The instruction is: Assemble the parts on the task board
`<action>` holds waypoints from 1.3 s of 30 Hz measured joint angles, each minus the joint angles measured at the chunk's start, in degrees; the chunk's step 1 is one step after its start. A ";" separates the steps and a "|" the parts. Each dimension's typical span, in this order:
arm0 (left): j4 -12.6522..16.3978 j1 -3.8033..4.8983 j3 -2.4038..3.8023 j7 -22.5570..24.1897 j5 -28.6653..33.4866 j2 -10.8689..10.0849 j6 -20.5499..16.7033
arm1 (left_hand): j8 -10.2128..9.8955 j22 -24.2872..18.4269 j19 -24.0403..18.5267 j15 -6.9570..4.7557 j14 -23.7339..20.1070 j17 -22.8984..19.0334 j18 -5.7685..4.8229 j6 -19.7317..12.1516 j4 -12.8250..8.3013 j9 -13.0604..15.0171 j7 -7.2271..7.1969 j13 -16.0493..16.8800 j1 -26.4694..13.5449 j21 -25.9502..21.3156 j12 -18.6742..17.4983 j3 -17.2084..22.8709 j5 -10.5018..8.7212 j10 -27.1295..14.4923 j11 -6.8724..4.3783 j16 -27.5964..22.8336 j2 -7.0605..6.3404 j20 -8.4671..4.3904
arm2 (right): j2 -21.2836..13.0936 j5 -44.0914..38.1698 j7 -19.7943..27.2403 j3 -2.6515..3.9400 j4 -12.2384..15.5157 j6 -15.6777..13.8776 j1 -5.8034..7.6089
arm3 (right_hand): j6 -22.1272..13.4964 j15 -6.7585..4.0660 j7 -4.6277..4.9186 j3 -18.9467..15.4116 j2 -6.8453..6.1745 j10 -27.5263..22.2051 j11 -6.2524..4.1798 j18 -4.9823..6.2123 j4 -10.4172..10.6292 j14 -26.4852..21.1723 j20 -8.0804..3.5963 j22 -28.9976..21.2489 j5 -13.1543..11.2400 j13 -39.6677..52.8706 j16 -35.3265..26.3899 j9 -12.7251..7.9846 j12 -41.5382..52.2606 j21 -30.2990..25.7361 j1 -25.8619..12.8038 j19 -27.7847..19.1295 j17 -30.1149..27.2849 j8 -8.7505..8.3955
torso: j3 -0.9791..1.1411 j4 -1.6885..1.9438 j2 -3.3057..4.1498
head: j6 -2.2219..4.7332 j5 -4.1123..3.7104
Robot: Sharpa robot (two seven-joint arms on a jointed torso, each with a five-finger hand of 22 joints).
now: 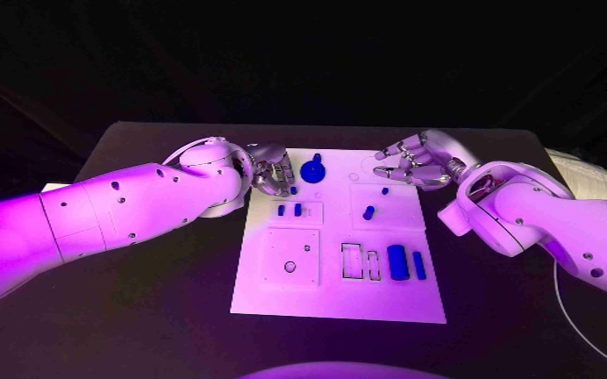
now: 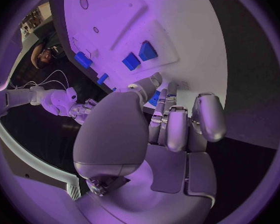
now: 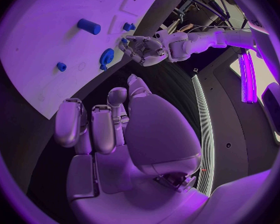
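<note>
My left hand [image 1: 267, 171] sits at the far left corner of the flat white task board [image 1: 335, 296], fingers curled in close; in the left wrist view a small blue piece [image 2: 154, 98] shows at the fingertips, but I cannot tell whether I grip it or merely touch it. Just beside that hand on the board lies the round blue gear-like part [image 1: 312, 170], and a little nearer me stand two short blue pegs [image 1: 289, 210] in a shallow recess. To do this step well, I judge I should settle the piece squarely between my fingertips before lifting. Further right a small blue cylinder [image 1: 368, 213] stands mid-board, and two longer blue bars [image 1: 405, 262] lie near the front. My right hand [image 1: 412, 161] hovers over the far right corner, fingers loosely apart, holding nothing.
</note>
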 measured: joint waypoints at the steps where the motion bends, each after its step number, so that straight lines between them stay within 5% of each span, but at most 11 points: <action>1: 0.07 0.00 0.00 -0.01 0.03 -0.22 0.00 | 0.00 -0.09 0.00 0.00 0.00 -0.11 0.00 0.00 0.00 -0.05 0.00 -0.07 0.00 -0.29 -0.21 0.00 0.00 -0.12 0.14 -0.10 0.00 0.00 | 0.00 -0.04 0.00 0.00 -0.15 0.00 0.00 | -0.14 0.00 -0.14 0.00 0.34 -1.68 0.04 0.66 0.00 0.00 0.15 -0.42 0.00 -2.57 -0.44 0.00 -3.53 -0.23 0.34 -0.41 -0.43 0.00 | 0.01 -0.01 0.00 | 0.00 0.00; 4: 0.52 0.00 0.00 0.00 0.62 -1.37 -0.07 | 0.00 -0.55 -0.31 0.00 0.00 -0.45 0.00 0.00 0.00 -0.08 0.00 -0.18 0.00 -0.94 -0.36 0.00 0.00 -0.81 0.21 -0.35 0.00 0.31 | -0.08 -0.74 -0.08 0.00 -0.84 0.05 0.00 | -0.17 0.00 -0.10 1.39 1.39 -5.91 0.45 0.74 -0.75 0.00 0.02 -3.53 -1.24 -9.70 -3.62 0.05 -12.79 -2.33 3.25 -2.64 -4.23 0.00 | 0.01 -0.03 -0.01 | 0.02 -0.06; 5: 0.70 0.00 0.02 0.13 1.06 -1.85 -0.18 | 0.00 -1.11 -0.54 0.00 0.00 -1.00 0.01 0.00 -0.25 -0.08 0.00 -0.21 0.07 -1.80 -0.59 0.25 0.00 -0.90 0.29 -0.66 0.03 0.54 | -0.14 -1.21 -0.12 0.00 -1.12 0.11 0.00 | 0.22 0.00 -0.33 2.58 1.52 -8.43 0.41 1.61 -1.25 0.00 0.04 -4.50 -1.95 -12.32 -4.76 0.18 -16.17 -2.99 5.18 -3.32 -5.56 0.26 | 0.01 -0.03 -0.01 | 0.03 -0.09; 12: 2.18 0.11 0.12 6.46 11.14 -5.31 -5.92 | 2.00 -3.29 -2.50 -0.06 -0.88 -6.17 0.00 3.43 -3.64 0.30 -0.08 1.12 4.18 -5.18 2.58 4.52 3.58 3.13 -0.39 -3.62 0.85 0.17 | -0.76 -8.23 -0.70 0.00 -2.94 1.27 0.00 | 2.88 0.72 0.09 8.60 -0.05 -10.10 1.31 1.63 -2.39 0.10 0.77 -7.13 -4.99 -26.99 -7.54 0.44 -30.56 -4.87 10.10 -4.46 -8.54 0.67 | 0.01 0.04 -0.10 | 0.52 -0.65; 17: 3.44 0.16 0.03 17.02 29.87 -6.95 -12.77 | 2.00 -12.38 -9.69 0.32 -7.61 -19.96 2.31 3.63 -2.69 -0.02 0.11 1.81 1.97 -18.64 3.72 3.67 3.79 1.64 0.01 -12.48 1.62 0.41 | -0.57 -18.79 -2.16 0.01 -3.06 3.08 -0.01 | 6.09 0.72 0.11 11.68 -1.45 -7.51 1.37 1.63 -2.11 0.10 0.77 -7.32 -8.31 -33.50 -7.98 0.69 -35.35 -4.96 9.84 -4.46 -8.79 0.90 | 0.03 0.07 -0.09 | 0.84 -1.27; 23: 5.84 0.15 -0.19 28.57 55.11 -8.81 -15.69 | 1.99 -17.58 -13.87 0.70 -11.42 -26.97 3.36 3.05 -2.51 -0.28 0.66 2.38 0.99 -26.42 4.99 0.58 3.79 -0.20 0.19 -17.16 2.05 0.73 | 0.33 -32.29 -5.25 0.02 -2.62 5.62 -0.13 | 6.90 0.72 -0.30 13.96 -3.29 -6.93 1.17 1.63 -1.09 0.10 0.77 -7.02 -9.87 -37.96 -7.98 0.68 -37.86 -4.96 8.63 -4.46 -8.55 0.82 | 0.00 0.04 -0.05 | 1.09 -1.77; 24: 6.08 0.14 -0.20 29.77 58.01 -9.08 -15.75 | 2.21 -18.07 -14.15 0.66 -11.74 -27.56 4.00 2.98 -2.53 -0.28 0.73 2.46 0.99 -27.19 5.24 0.10 3.79 -0.19 0.20 -17.51 2.05 0.83 | 0.44 -33.91 -5.68 0.02 -2.59 5.95 -0.18 | 6.91 0.72 -0.31 14.37 -3.29 -6.93 1.17 1.63 -1.02 0.10 0.90 -6.92 -10.12 -38.64 -7.98 0.68 -38.19 -4.96 8.63 -4.34 -8.47 0.59 | -0.03 0.08 -0.04 | 1.15 -1.93; 30: 6.74 0.11 -0.26 34.84 70.92 -10.36 -15.75 | 2.26 -18.95 -14.24 0.62 -11.90 -28.50 4.03 2.98 -2.67 -0.33 0.72 2.64 1.00 -28.37 5.55 -0.67 3.79 -0.38 0.39 -17.83 2.05 0.91 | 1.79 -41.67 -8.03 -0.22 -2.85 7.96 -0.32 | 6.94 0.72 -0.33 16.93 -4.39 -6.63 1.47 1.63 -0.65 0.10 1.07 -5.89 -10.52 -42.23 -7.98 0.49 -39.30 -4.96 8.10 -3.49 -7.81 0.16 | -0.07 0.09 -0.03 | 1.24 -2.13; 39: 6.47 0.10 -0.28 37.06 77.02 -10.77 -15.67 | 2.27 -19.72 -14.64 0.64 -12.26 -29.26 4.03 2.97 -2.86 -0.33 0.72 2.74 1.00 -29.49 5.85 -0.94 3.79 -0.59 0.19 -18.12 2.05 0.91 | 3.65 -45.89 -9.96 -1.19 -4.21 11.10 -0.36 | 6.95 0.71 -0.34 18.94 -4.92 -6.65 1.48 1.63 -0.88 0.10 0.88 -5.73 -11.00 -45.32 -7.98 0.18 -39.59 -4.68 7.57 -3.30 -7.75 0.17 | -0.04 0.14 -0.02 | 1.12 -2.02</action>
